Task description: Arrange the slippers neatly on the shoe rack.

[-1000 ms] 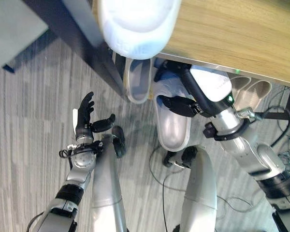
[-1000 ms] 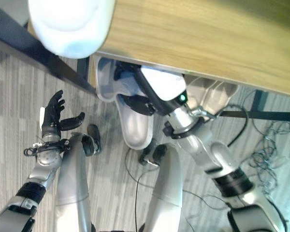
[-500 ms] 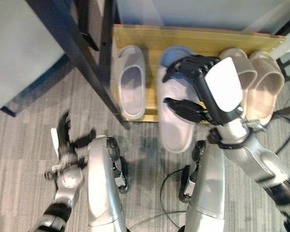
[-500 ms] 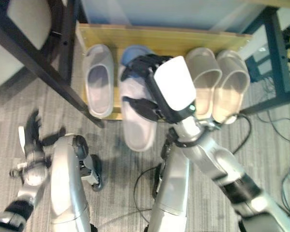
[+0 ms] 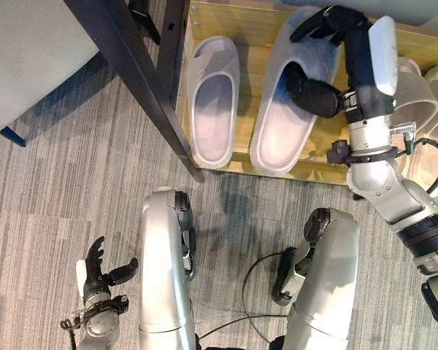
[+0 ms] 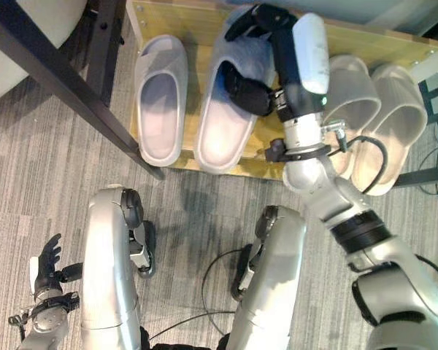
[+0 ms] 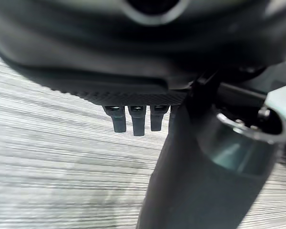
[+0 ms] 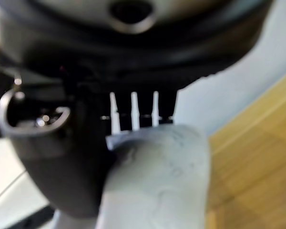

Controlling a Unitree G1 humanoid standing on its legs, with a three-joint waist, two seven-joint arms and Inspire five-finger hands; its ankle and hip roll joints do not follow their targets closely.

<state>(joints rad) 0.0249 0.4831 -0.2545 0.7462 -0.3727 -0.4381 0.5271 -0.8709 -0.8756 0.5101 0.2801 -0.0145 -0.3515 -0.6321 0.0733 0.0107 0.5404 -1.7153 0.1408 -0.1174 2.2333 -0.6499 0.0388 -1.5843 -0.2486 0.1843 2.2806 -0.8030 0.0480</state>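
- Two parts of the right hand (image 5: pixel 323 62) pinch one grey slipper (image 5: pixel 285 109): the dark fingers (image 5: pixel 328 18) curl over its toe strap from above while the thumb pushes in beneath, so the strap is clamped between them.
- That held slipper is smooth, moulded and rounded, a soft-looking foam slide with a broad strap. Its sole is still tilted above the wooden shelf (image 5: pixel 242 22) of the shoe rack, and its heel reaches the shelf's front edge.
- Just beside it, toward the robot's left, sits its matching grey slipper (image 5: pixel 213 98), same shape, lying flat and roughly parallel, not touching.
- On the other side of the arm a beige pair (image 6: pixel 383 117) rests side by side on the same shelf, ridged across the straps.
- The shelf is pale grained wood; a dark metal leg (image 5: pixel 142 80) slants across in front of it.
- The floor is grey striped carpet (image 5: pixel 51 189).
- The left hand (image 5: pixel 98 281) hangs low over the carpet, well apart from the rack, fingers straight and spread, holding nothing.
- No writing is legible on any slipper.
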